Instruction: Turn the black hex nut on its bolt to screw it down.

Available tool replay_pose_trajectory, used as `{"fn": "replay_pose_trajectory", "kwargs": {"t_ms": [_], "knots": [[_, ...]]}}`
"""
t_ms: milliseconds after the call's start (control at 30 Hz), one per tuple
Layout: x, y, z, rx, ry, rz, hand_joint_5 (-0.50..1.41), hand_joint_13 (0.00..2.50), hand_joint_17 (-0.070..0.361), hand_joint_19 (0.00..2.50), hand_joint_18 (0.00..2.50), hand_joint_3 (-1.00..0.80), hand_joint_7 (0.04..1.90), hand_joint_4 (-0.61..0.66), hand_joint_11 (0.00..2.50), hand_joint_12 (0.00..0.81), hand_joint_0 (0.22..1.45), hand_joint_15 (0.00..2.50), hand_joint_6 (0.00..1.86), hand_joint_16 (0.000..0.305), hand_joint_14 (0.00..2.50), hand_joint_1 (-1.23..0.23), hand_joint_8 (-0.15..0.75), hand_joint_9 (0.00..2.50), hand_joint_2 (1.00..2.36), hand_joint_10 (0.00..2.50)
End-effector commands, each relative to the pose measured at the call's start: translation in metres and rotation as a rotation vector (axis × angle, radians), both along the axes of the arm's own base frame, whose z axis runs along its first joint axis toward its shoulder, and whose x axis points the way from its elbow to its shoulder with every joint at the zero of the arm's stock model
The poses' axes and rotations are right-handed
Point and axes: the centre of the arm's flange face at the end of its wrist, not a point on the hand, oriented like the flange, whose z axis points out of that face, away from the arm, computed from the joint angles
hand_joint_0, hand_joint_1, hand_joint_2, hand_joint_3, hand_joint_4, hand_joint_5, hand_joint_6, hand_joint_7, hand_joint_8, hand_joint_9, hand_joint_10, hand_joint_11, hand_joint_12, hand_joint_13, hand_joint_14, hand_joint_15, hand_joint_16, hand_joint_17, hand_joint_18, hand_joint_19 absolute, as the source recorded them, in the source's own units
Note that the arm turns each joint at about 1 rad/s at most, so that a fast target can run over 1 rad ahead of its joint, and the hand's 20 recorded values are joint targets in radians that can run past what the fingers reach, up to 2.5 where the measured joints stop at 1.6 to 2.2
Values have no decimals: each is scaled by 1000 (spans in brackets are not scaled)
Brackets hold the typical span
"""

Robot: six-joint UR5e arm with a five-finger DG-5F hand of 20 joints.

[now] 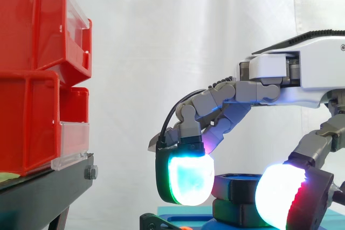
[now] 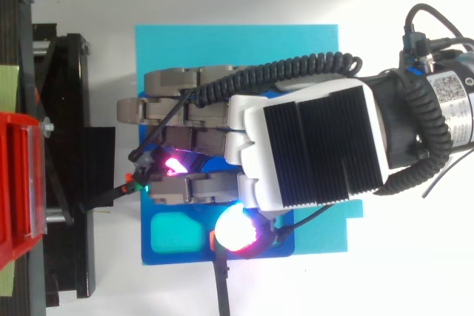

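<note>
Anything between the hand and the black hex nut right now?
Nothing visible. In the side view the hand is curled over the black hex nut, its pads against both sides, with no other object between.

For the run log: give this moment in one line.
hand: curled round black hex nut | nut: above blue base | red bins: left, apart
</note>
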Motion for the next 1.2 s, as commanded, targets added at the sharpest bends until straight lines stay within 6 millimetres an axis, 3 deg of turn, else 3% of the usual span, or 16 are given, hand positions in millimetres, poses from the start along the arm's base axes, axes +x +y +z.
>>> {"fn": "replay_pose_trajectory", "kwargs": {"t_ms": [0,333,1167], "knots": [[0,0,0,1,1,0,-111,384,105,350,283,-285,1213,208,53,360,564,0,637,47,0,-714,255,717,1018,0],[0,-1,0,2,3,-2,-124,383,105,358,281,-201,1096,204,68,358,573,0,728,47,0,-707,261,725,1020,3],[-1,0,-1,7,13,0,-137,393,107,356,295,-144,1064,227,85,364,590,0,803,48,0,-696,272,742,1018,4]]}}
